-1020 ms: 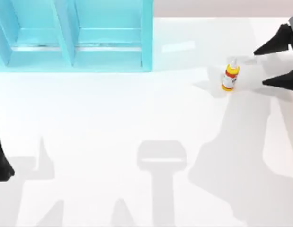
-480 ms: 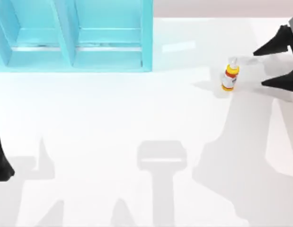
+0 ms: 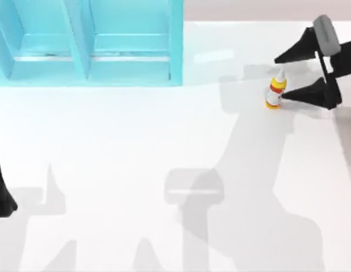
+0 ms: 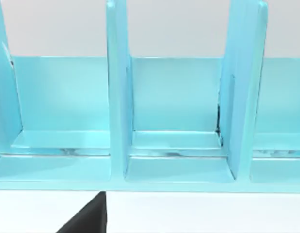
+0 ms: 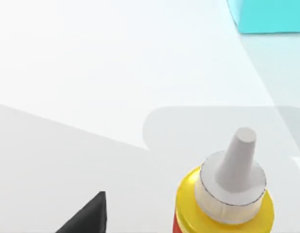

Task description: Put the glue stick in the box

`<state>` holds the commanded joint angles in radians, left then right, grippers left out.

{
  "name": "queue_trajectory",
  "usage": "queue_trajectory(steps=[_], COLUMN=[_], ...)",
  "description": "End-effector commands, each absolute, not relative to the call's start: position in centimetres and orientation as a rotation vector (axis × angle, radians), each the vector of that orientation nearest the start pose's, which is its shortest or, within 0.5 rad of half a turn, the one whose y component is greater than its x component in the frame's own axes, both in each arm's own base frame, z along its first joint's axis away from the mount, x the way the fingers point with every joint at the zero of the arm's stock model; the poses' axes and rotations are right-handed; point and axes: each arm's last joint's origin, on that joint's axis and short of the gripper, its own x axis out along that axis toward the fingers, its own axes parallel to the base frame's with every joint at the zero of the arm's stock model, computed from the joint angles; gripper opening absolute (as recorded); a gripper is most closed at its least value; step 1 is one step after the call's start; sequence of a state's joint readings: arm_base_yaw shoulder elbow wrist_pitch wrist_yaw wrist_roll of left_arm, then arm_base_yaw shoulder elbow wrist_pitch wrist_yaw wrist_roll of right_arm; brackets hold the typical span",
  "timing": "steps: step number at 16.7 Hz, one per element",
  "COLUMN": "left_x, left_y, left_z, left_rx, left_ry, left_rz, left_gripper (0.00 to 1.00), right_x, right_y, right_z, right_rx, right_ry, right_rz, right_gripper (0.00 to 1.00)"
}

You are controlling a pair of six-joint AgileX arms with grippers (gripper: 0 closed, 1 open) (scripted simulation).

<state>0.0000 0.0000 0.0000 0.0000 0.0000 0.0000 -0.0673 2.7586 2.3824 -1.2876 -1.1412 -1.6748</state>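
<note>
At the table's right, the right gripper (image 3: 280, 76) stands wide open by the upright glue stick (image 3: 275, 90).

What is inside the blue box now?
The box compartments that show hold nothing; their floors are bare. The glue stick stands outside on the table, at the tips of the open right claw fingers.

Glue stick (image 3: 275, 90), box (image 3: 90, 42) on table (image 3: 135, 147)

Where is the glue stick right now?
In the top view, the glue stick stands upright at the table's right side, at the tips of the right tool's open fingers, right of the blue box.
</note>
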Motion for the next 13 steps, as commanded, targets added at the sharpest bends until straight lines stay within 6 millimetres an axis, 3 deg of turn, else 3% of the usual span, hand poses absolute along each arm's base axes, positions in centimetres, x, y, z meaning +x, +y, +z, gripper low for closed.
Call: queue_trajectory(steps=[5,8,13], left_x=[10.6,10.6,10.6], left_y=[-0.1,-0.1,-0.1], left_z=[16.0,16.0,16.0], left_rx=[0.0,0.0,0.0], left_ry=[0.0,0.0,0.0], left_rz=[0.0,0.0,0.0], left_gripper=[1.0,1.0,1.0], right_x=[51.0,50.6,50.5], right_y=[2.8,3.0,3.0], right_z=[5.8,4.6,4.4], right_rx=[-0.328,-0.326,-0.325], right_ry=[0.326,0.328,0.329], right_rz=[1.54,1.537,1.536], right_gripper=[1.0,1.0,1.0])
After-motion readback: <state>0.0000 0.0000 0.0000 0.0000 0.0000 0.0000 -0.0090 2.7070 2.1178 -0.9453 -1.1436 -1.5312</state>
